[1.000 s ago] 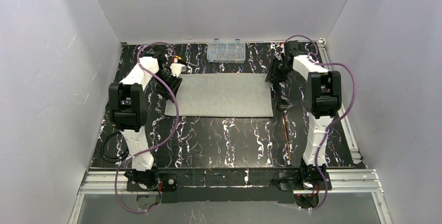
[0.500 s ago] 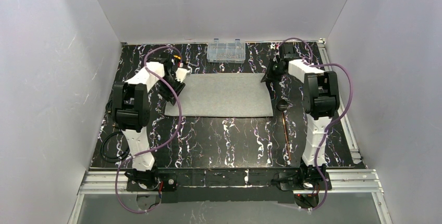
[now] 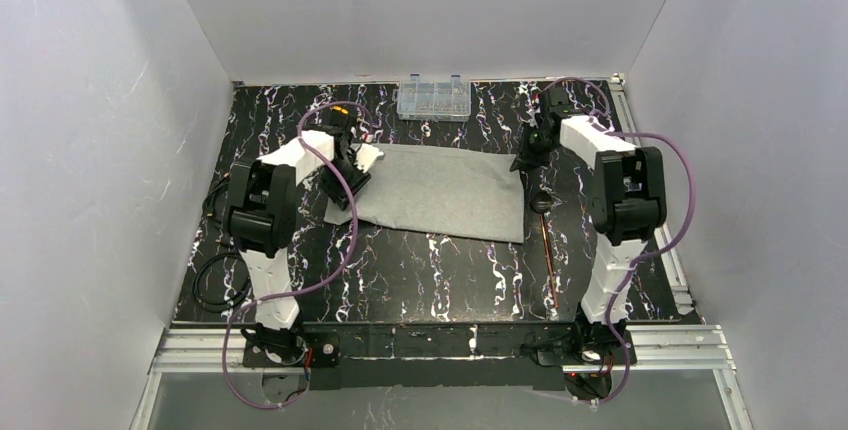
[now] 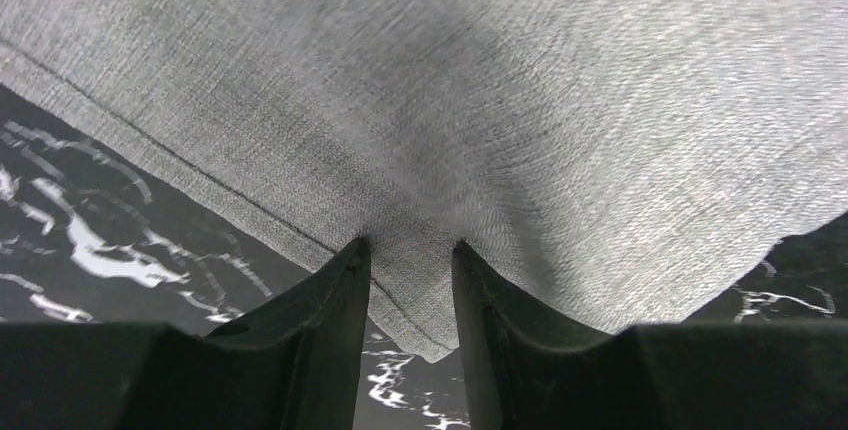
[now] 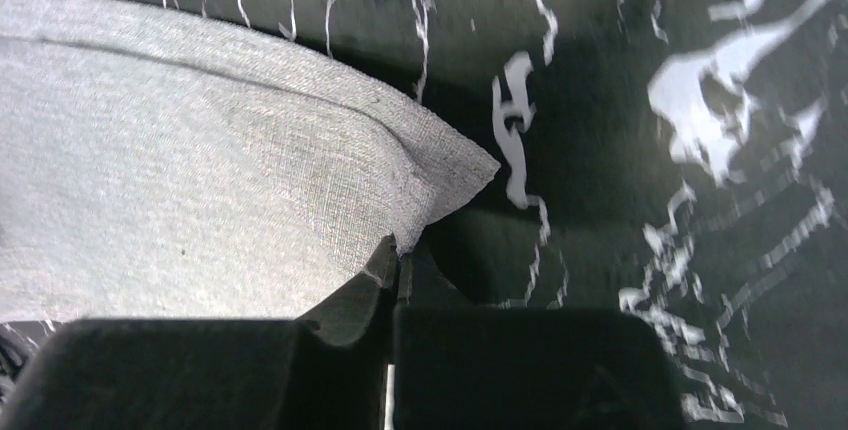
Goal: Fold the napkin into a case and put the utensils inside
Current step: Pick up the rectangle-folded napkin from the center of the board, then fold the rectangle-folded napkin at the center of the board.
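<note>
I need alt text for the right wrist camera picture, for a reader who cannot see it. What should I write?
The right gripper is shut on one corner of the light-grey napkin, and a dark shadow lies under that corner. The napkin fills the left half of the view, and the black table with white marble veins fills the right.

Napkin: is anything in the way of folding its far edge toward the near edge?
Nothing visible. The napkin has a bare top, and the right gripper pinches its far right corner, while the left gripper is open at its left end. The utensils lie just beyond its right edge, off the cloth. The clear box sits behind it.
</note>
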You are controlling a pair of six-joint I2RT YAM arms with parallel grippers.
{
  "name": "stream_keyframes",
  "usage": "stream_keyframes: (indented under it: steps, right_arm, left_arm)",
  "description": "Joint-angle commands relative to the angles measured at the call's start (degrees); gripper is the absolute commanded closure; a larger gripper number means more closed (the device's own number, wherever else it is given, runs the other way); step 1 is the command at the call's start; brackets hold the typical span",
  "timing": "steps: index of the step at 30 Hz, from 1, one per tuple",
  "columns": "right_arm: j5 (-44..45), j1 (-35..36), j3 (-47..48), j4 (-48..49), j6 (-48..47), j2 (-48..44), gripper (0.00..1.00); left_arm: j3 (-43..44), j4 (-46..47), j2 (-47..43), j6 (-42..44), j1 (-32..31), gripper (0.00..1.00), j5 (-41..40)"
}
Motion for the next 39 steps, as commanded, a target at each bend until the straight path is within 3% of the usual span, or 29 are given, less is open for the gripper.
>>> stream_keyframes:
  steps: [1, 7, 14, 16, 20, 23, 29, 35, 39]
  right_arm:
    - [2.76, -0.71, -2.22, -7.8, -2.12, -8.12, 0.99]
    - [4.15, -3.11, -1.61, -13.26, -4.46, -12.37, 0.99]
    - [1.24, -3.55, 5.83, -19.73, -5.11, -10.9, 0.99]
    - [0.31, -3.38, 6.46, -19.73, -3.84, -11.39, 0.99]
    - [-2.82, -2.06, 6.65, -17.2, 2.26, -12.99, 0.99]
    - [-4.35, 0.38, 4.7, -12.08, 9.4, -14.95, 0.99]
    - [-5.17, 5.8, 4.37, -4.67, 19.87, -14.33, 0.99]
    - [-1.81, 11.91, 8.47, -2.15, 26.37, -9.4, 0.99]
    - [0.99, 16.0, 7.35, 5.06, 34.02, -7.72, 0.99]
  left_arm:
    - [-2.61, -1.98, -3.3, 1.17, -4.29, 0.66, 8.75]
    - [-2.73, -1.15, -5.44, 1.49, -6.47, 0.66, 7.57]
    - [-5.82, 9.62, -11.02, 12.9, -5.76, 0.65, -13.14]
    - [-4.23, 7.98, -13.26, 11.68, -4.74, 0.63, -10.38]
    - [0.59, -1.09, -15.91, 7.66, -2.36, 0.59, 4.68]
    - [0.51, -2.23, -18.74, 6.54, -1.37, 0.58, 12.44]
    - [0.82, -2.6, -18.66, 5.43, 2.71, 0.58, 16.66]
    - [1.99, -4.12, -18.05, 5.08, 8.17, 0.58, 19.65]
    - [1.61, -3.93, -18.86, 5.24, 10.19, 0.58, 19.9]
